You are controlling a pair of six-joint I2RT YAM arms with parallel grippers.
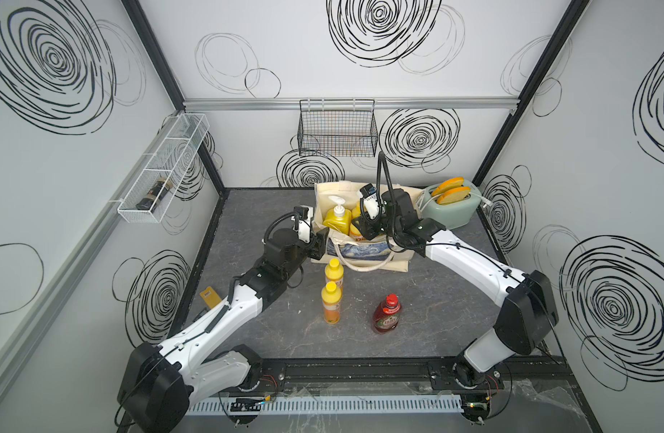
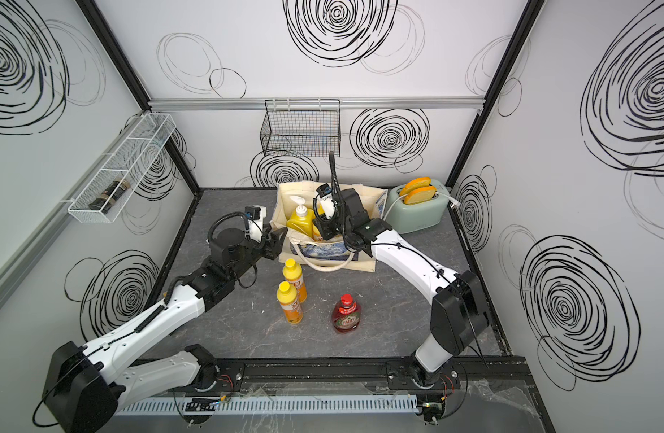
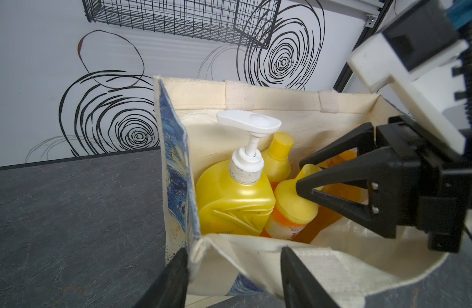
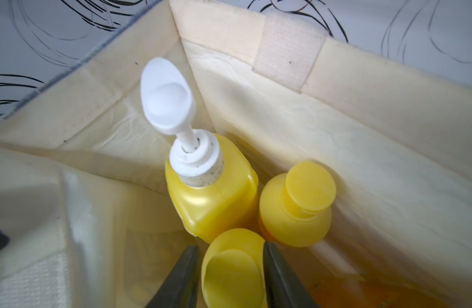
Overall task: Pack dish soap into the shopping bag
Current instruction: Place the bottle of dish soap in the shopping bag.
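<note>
- Inside the bag [image 1: 396, 262], at the back of the table [image 1: 454, 300], stand a pump bottle [image 3: 234, 197], a capped yellow bottle [image 4: 296, 210] against the far wall and a nearer yellow bottle [image 4: 233, 269]
- an orange shape [image 4: 368, 292] low beside them looks like a fourth bottle, mostly hidden
- in front of the bag, on the table, two spare yellow bottles [image 1: 334, 271] [image 1: 331, 303] stand close together and a red bottle [image 1: 387, 315] stands a little apart
- my judgement: the packing is past halfway, with those three left to go in
- the right claw [image 3: 300, 174] is down in the bag, its fingers on either side of the nearer yellow bottle's cap; whether they pinch it or merely flank it I cannot tell
- the left claw [image 3: 233, 250] is spread astride the bag's near corner, seemingly steadying it
- the bag is boxy woven canvas, cream and creased inside, with a blue swirled print outside and webbing handles
- the bottles are smooth glossy plastic with round shoulders and flat disc caps; the pump head is white, long and spoon-like; the red bottle is see-through and waisted
- the table top is dark, matt and stone-like
</note>
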